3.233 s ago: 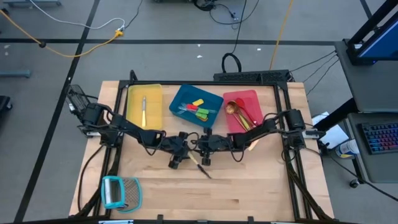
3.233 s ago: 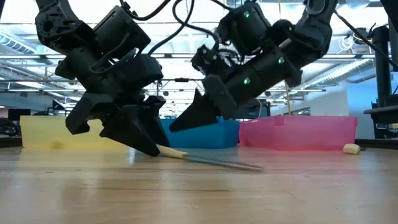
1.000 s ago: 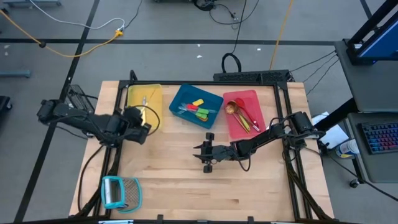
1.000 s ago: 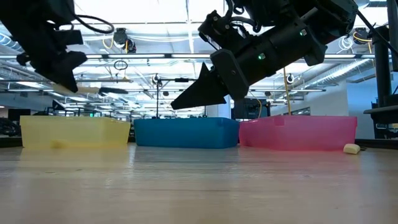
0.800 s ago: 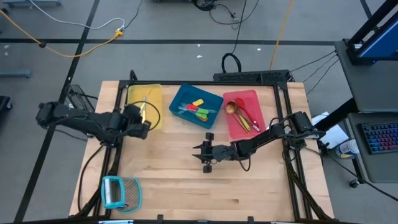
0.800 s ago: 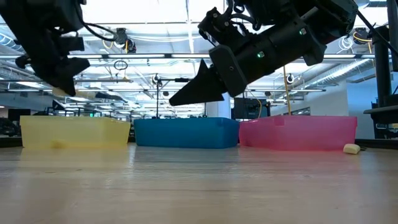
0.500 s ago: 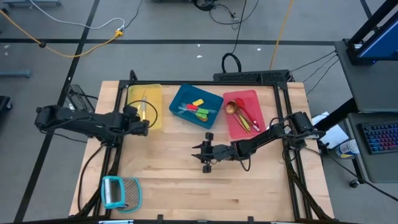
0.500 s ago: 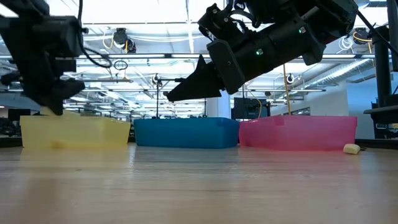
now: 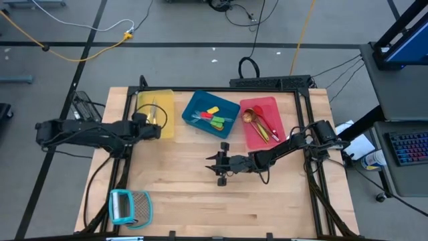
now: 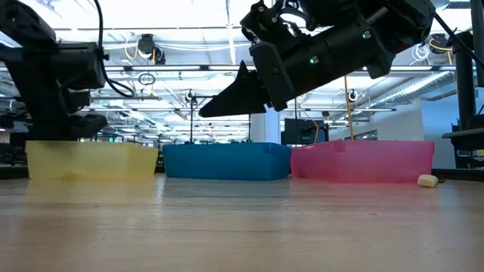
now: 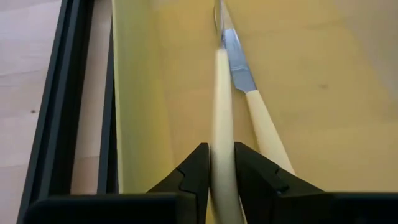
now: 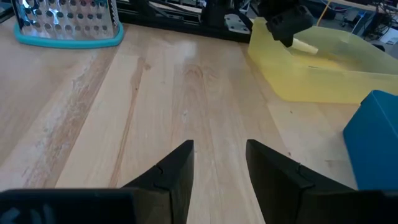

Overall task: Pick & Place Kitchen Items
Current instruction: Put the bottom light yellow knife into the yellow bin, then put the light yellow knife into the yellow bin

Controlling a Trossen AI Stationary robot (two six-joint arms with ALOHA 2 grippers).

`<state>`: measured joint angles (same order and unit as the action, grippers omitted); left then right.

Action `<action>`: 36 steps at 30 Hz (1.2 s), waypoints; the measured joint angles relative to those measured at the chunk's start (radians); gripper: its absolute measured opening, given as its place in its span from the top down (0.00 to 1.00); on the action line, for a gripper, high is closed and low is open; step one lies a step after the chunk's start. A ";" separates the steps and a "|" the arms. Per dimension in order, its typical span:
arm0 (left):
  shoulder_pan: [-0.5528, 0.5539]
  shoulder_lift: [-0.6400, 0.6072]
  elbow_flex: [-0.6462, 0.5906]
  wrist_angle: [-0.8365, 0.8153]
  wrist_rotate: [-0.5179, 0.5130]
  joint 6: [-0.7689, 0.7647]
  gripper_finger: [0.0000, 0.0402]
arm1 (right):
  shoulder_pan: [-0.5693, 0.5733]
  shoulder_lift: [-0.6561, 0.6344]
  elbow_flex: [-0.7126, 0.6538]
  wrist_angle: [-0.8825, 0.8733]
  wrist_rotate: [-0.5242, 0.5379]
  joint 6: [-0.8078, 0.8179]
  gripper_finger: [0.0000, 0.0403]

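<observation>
My left gripper (image 9: 150, 127) is low over the near end of the yellow tray (image 9: 164, 100) and is shut on a cream-handled knife (image 11: 221, 106). A second cream-handled knife (image 11: 264, 127) lies flat on that tray's floor beside it. In the right wrist view the left gripper (image 12: 287, 28) shows at the tray's corner, with the cream handle (image 12: 306, 45) sticking out of it. My right gripper (image 9: 218, 165) hangs open above the middle of the table, holding nothing. More utensils lie in the blue tray (image 9: 200, 104) and the red tray (image 9: 269, 106). My left gripper pinches the knife's cream handle (image 11: 221, 158) between its two fingertips (image 11: 196, 167). The knife runs on from the fingers in their own line, its blade end (image 11: 218, 18) pointing away over the tray floor. Whether the knife rests on the floor I cannot tell.
A teal-framed grater (image 9: 128, 206) lies at the near left of the table. A small cream piece (image 10: 428, 180) lies on the wood in front of the red tray (image 10: 363, 162). Black frame rails (image 11: 65, 93) run beside the yellow tray. Bare wood spans the near half.
My left gripper has carried the knife toward the table's far left and up, from low over the table's middle to over the yellow tray. The right gripper has stayed over the table's middle, open.
</observation>
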<state>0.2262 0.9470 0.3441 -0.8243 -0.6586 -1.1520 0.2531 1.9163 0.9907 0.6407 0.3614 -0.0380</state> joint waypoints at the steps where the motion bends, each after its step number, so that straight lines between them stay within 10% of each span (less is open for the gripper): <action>1: 0.007 0.000 0.000 0.007 0.000 0.008 0.81 | 0.000 0.000 0.000 -0.001 0.000 0.000 0.65; 36: 0.025 0.002 0.092 0.235 0.008 0.276 0.86 | 0.000 0.000 0.000 -0.013 0.005 0.013 0.65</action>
<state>0.2516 0.9485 0.4358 -0.5891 -0.6509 -0.8759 0.2531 1.9163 0.9909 0.6279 0.3668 -0.0250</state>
